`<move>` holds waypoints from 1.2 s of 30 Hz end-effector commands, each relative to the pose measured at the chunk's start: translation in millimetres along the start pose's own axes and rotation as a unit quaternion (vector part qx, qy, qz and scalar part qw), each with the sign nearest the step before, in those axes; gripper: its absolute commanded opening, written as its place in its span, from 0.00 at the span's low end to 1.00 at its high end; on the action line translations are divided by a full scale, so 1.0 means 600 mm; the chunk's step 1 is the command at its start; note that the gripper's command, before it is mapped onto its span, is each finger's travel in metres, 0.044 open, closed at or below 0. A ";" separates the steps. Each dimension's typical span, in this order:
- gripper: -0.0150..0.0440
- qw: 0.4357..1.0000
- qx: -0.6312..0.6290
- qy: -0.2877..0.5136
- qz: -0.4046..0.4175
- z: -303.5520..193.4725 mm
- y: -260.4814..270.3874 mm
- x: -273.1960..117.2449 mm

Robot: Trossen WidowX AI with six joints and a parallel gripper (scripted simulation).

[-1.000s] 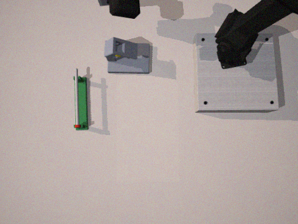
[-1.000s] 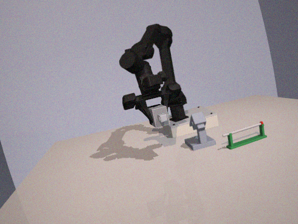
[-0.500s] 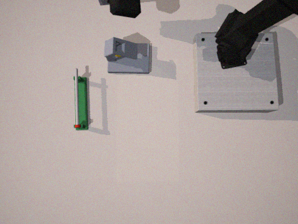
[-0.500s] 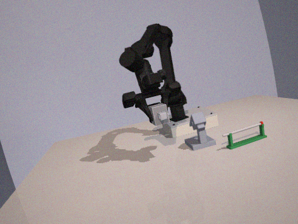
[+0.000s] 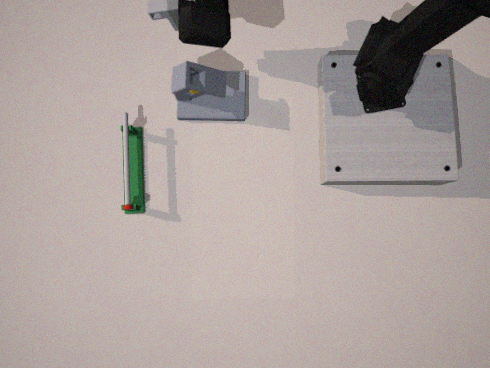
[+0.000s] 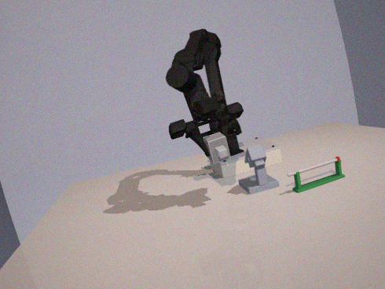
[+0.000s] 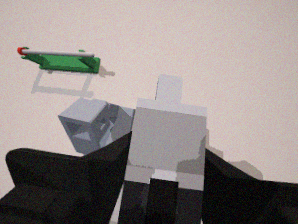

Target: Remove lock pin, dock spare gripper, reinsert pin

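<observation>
End effector clamped on pale-grey block-shaped spare gripper, held above counter. Grey angled socket mount just beside; we judge spigot needs aligning with mount's opening.

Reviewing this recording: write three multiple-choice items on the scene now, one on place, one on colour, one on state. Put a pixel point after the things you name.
1. Where is the lock pin?
A) Through the mount's socket
B) Along the top of the green rack
C) Between the gripper's fingers

2. What colour is the pin's head?
A) Red
B) Blue
C) Black

3. How is the gripper?
A) Open, holding nothing
B) Shut on nothing
C) Shut on the spare gripper

1 B: the pin (image 5: pixel 126 165) (image 6: pixel 314 166) (image 7: pixel 60 53) spans the uprights of the green rack (image 5: pixel 135 170) (image 6: pixel 320 183) (image 7: pixel 62 63).
2 A: its end cap is red in all views.
3 C: the spare gripper (image 6: pixel 215 146) (image 7: pixel 160 138) sits between the fingers, off the table.
</observation>
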State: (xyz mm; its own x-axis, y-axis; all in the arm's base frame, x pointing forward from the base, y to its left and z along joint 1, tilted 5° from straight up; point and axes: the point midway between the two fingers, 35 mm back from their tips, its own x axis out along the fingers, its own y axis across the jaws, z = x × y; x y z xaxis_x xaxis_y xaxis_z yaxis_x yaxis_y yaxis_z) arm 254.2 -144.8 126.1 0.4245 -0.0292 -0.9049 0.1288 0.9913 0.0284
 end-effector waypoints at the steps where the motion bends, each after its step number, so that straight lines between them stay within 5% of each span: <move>1: 0.25 1.000 0.010 0.017 0.003 0.005 0.015 -0.006; 36: 0.25 0.967 0.029 0.250 -0.029 -0.048 0.152 -0.062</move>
State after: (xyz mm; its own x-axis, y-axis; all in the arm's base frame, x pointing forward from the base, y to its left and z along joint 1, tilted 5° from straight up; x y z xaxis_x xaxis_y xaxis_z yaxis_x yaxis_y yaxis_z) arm 226.3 -55.6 143.8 -0.0370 0.0153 -0.9992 0.2047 0.9788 0.0074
